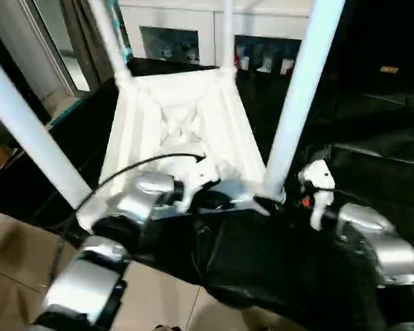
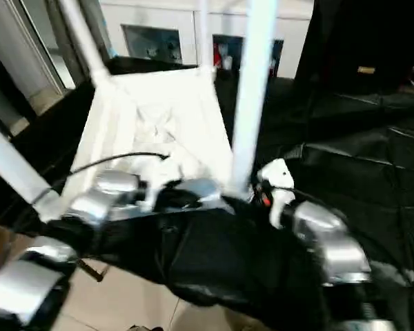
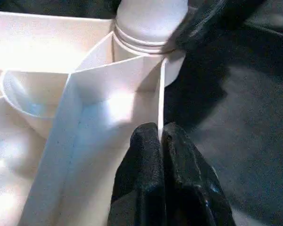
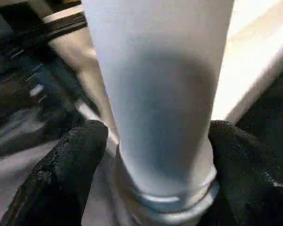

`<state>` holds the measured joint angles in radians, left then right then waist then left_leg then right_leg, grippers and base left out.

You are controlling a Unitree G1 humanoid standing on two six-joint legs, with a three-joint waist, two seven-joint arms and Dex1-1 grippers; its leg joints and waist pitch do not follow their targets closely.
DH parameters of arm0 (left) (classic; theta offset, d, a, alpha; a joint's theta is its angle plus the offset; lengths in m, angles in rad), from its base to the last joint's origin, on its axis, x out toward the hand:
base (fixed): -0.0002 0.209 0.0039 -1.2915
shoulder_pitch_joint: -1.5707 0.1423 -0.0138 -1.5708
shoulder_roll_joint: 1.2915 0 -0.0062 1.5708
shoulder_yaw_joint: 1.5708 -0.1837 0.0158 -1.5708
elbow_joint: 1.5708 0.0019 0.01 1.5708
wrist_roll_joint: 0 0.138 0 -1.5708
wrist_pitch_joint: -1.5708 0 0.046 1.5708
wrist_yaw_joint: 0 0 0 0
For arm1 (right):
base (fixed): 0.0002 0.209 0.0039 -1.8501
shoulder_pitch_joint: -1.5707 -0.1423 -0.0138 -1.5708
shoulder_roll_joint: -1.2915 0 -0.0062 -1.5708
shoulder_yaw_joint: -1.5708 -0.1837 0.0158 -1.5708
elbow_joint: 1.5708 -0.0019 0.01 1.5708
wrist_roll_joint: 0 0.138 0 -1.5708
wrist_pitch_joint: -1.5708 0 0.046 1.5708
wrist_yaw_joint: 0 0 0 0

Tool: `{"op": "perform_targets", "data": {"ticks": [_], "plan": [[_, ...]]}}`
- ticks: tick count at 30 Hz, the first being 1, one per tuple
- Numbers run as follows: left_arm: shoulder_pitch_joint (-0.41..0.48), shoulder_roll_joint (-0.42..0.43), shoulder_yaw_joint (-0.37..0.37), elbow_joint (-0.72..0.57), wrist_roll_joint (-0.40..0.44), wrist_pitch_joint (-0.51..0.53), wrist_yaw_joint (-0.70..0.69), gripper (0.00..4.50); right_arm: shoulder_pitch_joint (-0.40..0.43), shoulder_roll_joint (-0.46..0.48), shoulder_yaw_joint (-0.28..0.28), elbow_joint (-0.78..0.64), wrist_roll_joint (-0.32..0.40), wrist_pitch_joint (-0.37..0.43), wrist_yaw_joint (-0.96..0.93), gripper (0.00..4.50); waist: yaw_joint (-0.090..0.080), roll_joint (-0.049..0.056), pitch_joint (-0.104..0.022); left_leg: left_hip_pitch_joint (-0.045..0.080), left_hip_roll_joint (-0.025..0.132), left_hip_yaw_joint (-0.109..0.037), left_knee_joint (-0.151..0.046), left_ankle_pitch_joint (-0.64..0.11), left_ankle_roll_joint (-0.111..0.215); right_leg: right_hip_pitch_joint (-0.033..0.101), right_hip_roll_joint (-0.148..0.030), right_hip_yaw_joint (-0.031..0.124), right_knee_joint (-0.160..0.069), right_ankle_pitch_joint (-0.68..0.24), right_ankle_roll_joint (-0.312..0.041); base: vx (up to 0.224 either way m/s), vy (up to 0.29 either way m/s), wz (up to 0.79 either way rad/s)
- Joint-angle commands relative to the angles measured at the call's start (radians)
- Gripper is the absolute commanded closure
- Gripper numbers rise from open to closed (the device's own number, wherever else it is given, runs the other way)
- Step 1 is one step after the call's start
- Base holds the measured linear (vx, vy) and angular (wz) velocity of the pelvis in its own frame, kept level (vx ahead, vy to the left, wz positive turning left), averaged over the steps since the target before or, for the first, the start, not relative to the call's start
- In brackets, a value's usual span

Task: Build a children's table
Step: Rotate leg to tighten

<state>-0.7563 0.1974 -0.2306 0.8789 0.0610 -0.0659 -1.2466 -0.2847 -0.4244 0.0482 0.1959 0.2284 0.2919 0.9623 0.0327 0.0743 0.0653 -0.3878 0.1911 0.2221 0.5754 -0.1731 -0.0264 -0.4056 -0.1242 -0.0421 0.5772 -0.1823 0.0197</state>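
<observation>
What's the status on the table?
Left gripper shut on the tabletop rim. Right gripper fingers flank the near-right leg at its socket, grip unclear. All four legs standing. Nothing blocking.

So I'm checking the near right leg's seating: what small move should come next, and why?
Probably draw the right tool back off the leg: its fingers stand either side of the tube with gaps, and the leg stands upright in its corner socket while the left tool pinches the tabletop's rib.
</observation>
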Motion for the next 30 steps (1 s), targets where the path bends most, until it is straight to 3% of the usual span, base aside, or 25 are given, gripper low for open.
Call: {"op": "perform_targets", "data": {"ticks": [1,5,8,12,15,24,26,30], "plan": [[0.0,-0.009,-0.018,-0.024,-0.027,-0.006,-0.048,4.5,0.007,0.013,0.102,-0.044,0.03,0.016,0.119,0.82,0.006,-0.023,-0.067,0.014,0.033,-0.019,-0.052,-0.116,0.15,0.045,-0.016,0.014,-0.04,0.007,-0.299,0.0,0.0,0.0],[0.01,0.033,-0.026,-0.036,-0.039,0.0,-0.141,4.5,0.001,-0.041,0.105,-0.045,0.034,0.026,0.181,0.82,0.012,-0.024,-0.07,0.014,0.032,-0.017,-0.044,-0.059,0.188,0.047,-0.016,0.014,-0.029,0.095,-0.325,0.0,0.0,0.0],[0.018,0.053,-0.025,-0.042,-0.049,0.001,-0.184,4.5,-0.003,-0.055,0.104,-0.044,0.036,0.026,0.201,0.82,0.013,-0.025,-0.067,0.014,0.034,-0.016,-0.045,-0.079,0.188,0.044,-0.017,0.014,-0.032,0.058,-0.326,0.0,0.0,0.0],[0.03,0.069,-0.025,-0.067,-0.056,0.018,-0.215,4.5,-0.003,-0.059,0.103,-0.051,0.052,0.041,0.216,0.95,0.017,-0.025,-0.06,0.019,0.039,-0.017,-0.055,-0.146,0.143,0.04,-0.017,0.017,-0.041,-0.057,-0.313,0.0,0.0,0.0],[0.033,0.071,-0.024,-0.073,-0.061,0.02,-0.215,4.5,0.002,-0.056,0.104,-0.059,0.057,0.051,0.224,1.14,0.018,-0.028,-0.058,0.019,0.04,-0.017,-0.058,-0.164,0.122,0.039,-0.018,0.019,-0.042,-0.08,-0.305,0.0,0.0,0.0],[0.042,0.054,-0.012,-0.089,-0.065,0.035,-0.187,4.5,0.032,-0.038,0.102,-0.069,0.064,0.059,0.188,1.83,0.022,-0.029,-0.06,0.017,0.037,-0.015,-0.053,-0.129,0.136,0.041,-0.019,0.019,-0.038,-0.023,-0.305,0.0,0.0,0.0],[0.043,0.051,-0.01,-0.09,-0.065,0.037,-0.179,4.5,0.035,-0.029,0.096,-0.066,0.062,0.059,0.169,1.85,0.022,-0.027,-0.059,0.016,0.036,-0.017,-0.054,-0.134,0.133,0.041,-0.018,0.018,-0.039,-0.037,-0.302,0.0,0.0,0.0],[0.032,0.016,0.007,-0.065,-0.051,0.039,-0.062,4.5,0.038,0.033,0.071,-0.027,0.022,0.044,0.034,1.89,0.016,-0.026,-0.052,0.018,0.036,-0.017,-0.062,-0.206,0.093,0.035,-0.017,0.019,-0.052,-0.14,-0.284,0.0,0.0,0.0]]}}
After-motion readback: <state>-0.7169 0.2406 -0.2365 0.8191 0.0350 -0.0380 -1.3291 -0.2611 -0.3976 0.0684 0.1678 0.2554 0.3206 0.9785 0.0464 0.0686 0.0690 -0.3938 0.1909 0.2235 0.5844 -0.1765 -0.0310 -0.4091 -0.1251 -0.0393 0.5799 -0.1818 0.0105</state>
